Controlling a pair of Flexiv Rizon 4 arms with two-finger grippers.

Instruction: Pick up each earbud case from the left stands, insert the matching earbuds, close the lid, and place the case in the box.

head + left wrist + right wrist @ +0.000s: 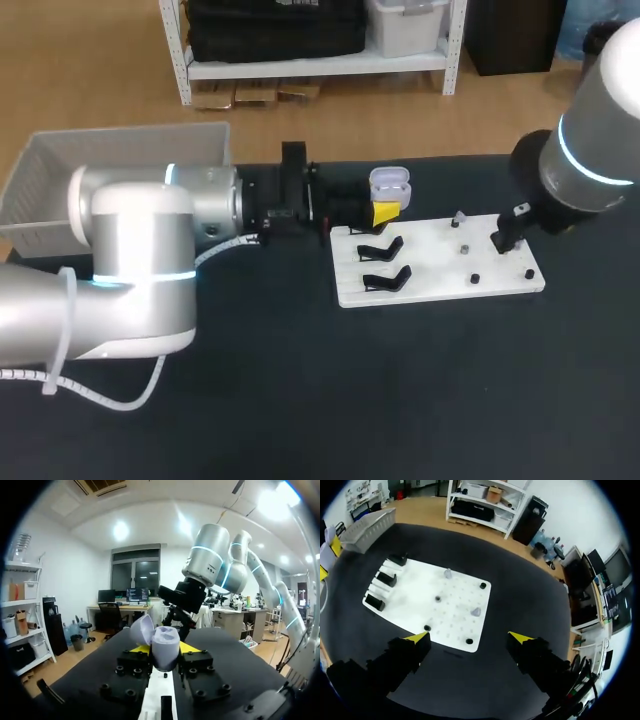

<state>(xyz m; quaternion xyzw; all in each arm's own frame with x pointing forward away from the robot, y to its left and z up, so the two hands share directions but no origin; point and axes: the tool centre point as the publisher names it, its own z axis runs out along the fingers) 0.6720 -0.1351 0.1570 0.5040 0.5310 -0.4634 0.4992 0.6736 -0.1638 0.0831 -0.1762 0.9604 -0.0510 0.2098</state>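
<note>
A white box (60,185) sits at the table's far left corner, and the head view shows only its bare walls. Beside it the left arm stretches across toward the middle. The left gripper (386,210) is clamped on an earbud case (389,184), which it holds off the table just behind the white board (440,285). The left wrist view shows the grip best. Both yellow-tipped fingers (190,647) press the pale case (165,647) from either side, and its lid is tipped open. What lies in the case's hollow cannot be made out from any angle.

On the board, the head view shows two black stands (385,278) clearly, with a third partly behind the left gripper. The right wrist view, looking down at a slant, shows all three stands (386,578) in a row. It also shows two pale earbuds (448,573) upright among small black pegs (483,585).

The right gripper (469,638) hangs over the board's right end (505,238), its fingers spread wide and holding nothing.
</note>
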